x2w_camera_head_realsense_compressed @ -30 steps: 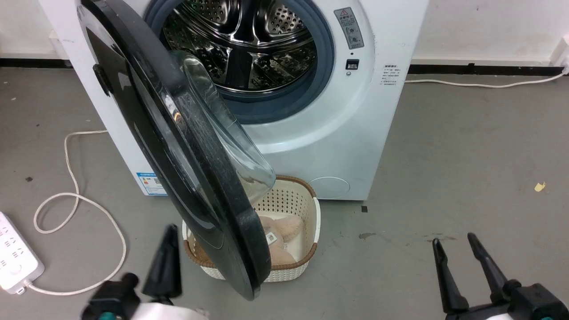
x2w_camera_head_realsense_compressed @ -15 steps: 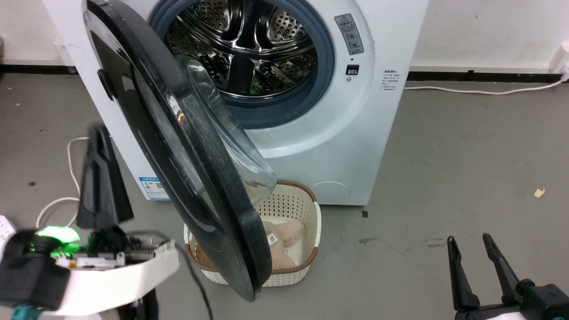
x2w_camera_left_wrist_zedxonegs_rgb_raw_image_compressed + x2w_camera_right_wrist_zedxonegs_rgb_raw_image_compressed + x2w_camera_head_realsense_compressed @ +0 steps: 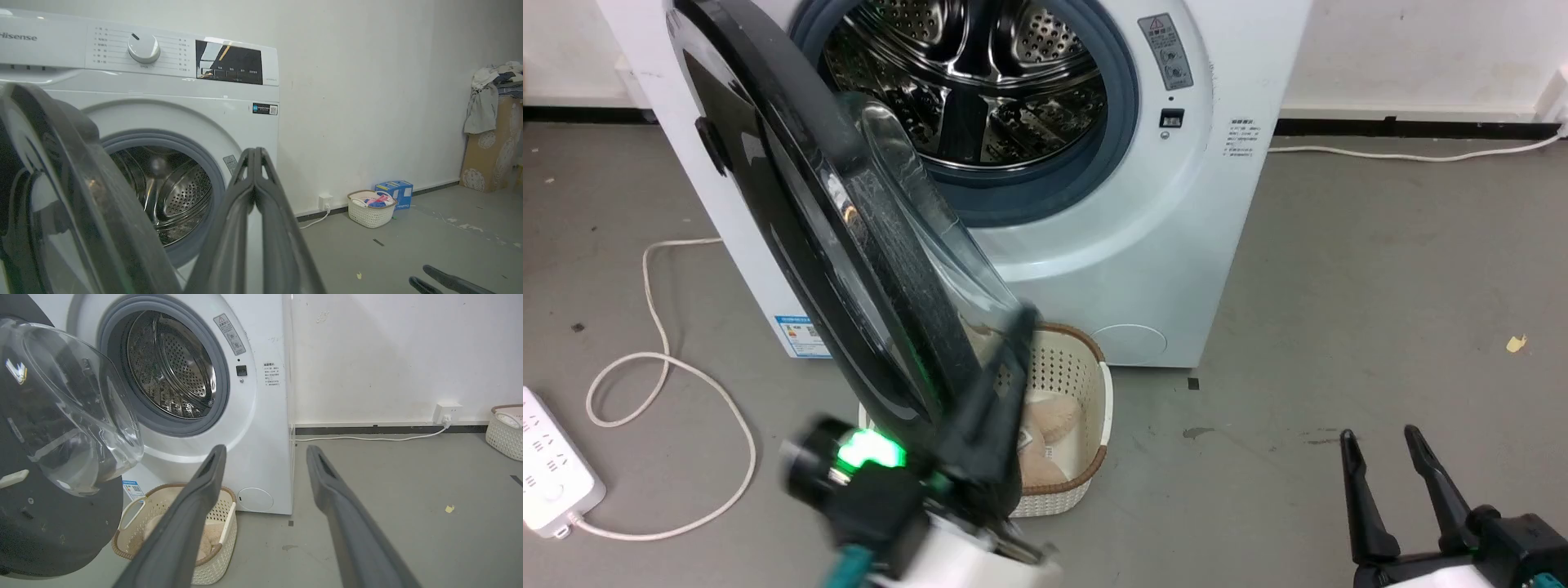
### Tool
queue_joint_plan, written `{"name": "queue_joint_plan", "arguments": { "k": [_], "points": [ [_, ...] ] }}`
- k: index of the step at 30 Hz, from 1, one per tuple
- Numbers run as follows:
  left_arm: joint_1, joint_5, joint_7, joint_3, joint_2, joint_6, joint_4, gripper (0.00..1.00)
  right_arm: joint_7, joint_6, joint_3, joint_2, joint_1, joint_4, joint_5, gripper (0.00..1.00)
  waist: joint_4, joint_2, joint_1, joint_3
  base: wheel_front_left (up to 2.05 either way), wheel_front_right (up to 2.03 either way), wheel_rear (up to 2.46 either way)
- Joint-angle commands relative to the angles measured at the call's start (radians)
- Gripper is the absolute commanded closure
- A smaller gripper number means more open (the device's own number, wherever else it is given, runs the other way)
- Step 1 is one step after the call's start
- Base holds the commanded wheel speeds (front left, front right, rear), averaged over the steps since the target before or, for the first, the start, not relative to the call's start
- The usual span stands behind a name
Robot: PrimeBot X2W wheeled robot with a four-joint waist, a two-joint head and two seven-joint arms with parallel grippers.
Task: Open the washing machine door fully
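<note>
The white front-loading washing machine [image 3: 1152, 237] stands on the grey floor [image 3: 1380, 286] against the wall. Its grey rubber gasket [image 3: 1123, 106] and perforated steel drum [image 3: 980, 90] are exposed. Its door [image 3: 768, 220], a large glossy black disc hinged at the machine's left, stands swung out about halfway, edge-on to the head camera. The clear glass bowl at its centre bulges back toward the drum. The door's lower rim hangs over a cream perforated basket [image 3: 1086, 384] that sits on the floor just in front of the machine with something tan and fluffy inside.

The left hand [image 3: 1023, 320], blurred in the head view, reaches up from the bottom edge on the drum side of the door. Its tips are close to the lower part of the glass bowl; whether they touch it cannot be told. In the left wrist view its two fingers [image 3: 241, 204] are pressed together at the tips, clenched on nothing.

The right hand [image 3: 1380, 434] rests low at the right, well apart from the machine, released, its fingers [image 3: 192, 506] spread and empty.
</note>
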Motion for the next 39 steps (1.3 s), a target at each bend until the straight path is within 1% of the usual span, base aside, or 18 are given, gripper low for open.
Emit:
{"name": "queue_joint_plan", "arguments": {
  "k": [1, 4, 7, 11, 14, 20, 25, 33, 39],
  "points": [
    [0.027, -0.006, 0.003, -0.030, 0.004, -0.003, 0.041, 1.00, -0.004, 0.001, 0.001, 0.003, -0.018, 0.004, -0.002, 0.00, 0.002, 0.0000, 0.0000, 0.003, 0.00, 0.00, 0.00],
    [0.059, -0.022, 0.011, -0.080, 0.003, 0.006, 0.126, 1.00, -0.004, 0.001, 0.002, 0.003, -0.023, 0.004, 0.000, 0.00, 0.002, 0.0000, 0.0000, 0.009, 0.00, 0.00, 0.00],
    [0.076, -0.052, 0.016, -0.103, 0.002, 0.029, 0.210, 1.00, -0.004, 0.001, 0.006, 0.003, -0.025, 0.004, 0.001, 0.00, 0.002, 0.0000, 0.0000, 0.014, 0.00, 0.00, 0.00],
    [0.069, -0.069, 0.006, -0.085, 0.002, 0.076, 0.313, 1.00, -0.004, 0.001, 0.010, 0.003, -0.026, 0.007, 0.004, 0.00, 0.003, 0.0000, 0.0000, 0.021, 0.00, 0.00, 0.00],
    [0.060, -0.078, -0.011, -0.064, 0.002, 0.100, 0.364, 1.00, -0.004, 0.001, 0.014, 0.003, -0.026, 0.010, 0.005, 0.00, 0.005, 0.0000, 0.0000, 0.023, 0.00, 0.00, 0.00],
    [0.068, -0.093, -0.040, -0.051, 0.009, 0.103, 0.424, 1.00, -0.004, 0.001, 0.018, 0.003, -0.009, 0.023, 0.007, 0.00, 0.049, 0.0000, 0.0000, 0.004, 0.00, 0.00, 0.00],
    [0.087, -0.107, -0.061, -0.045, 0.009, 0.113, 0.434, 1.00, -0.004, 0.001, 0.013, 0.003, 0.000, 0.027, 0.007, 0.00, 0.118, 0.0000, 0.0000, -0.007, 0.00, 0.00, 0.00],
    [0.097, -0.131, -0.075, -0.031, 0.013, 0.123, 0.436, 1.00, -0.004, 0.001, 0.007, 0.003, 0.012, 0.028, -0.003, 0.00, 0.280, 0.0000, 0.0000, 0.005, 0.00, 0.00, 0.00],
    [0.088, -0.150, -0.077, 0.030, 0.042, 0.150, 0.430, 1.00, -0.004, 0.001, 0.022, 0.003, -0.003, 0.028, -0.017, 0.00, 0.370, 0.0000, 0.0000, 0.038, 0.00, 0.00, 0.00]
  ]
}}
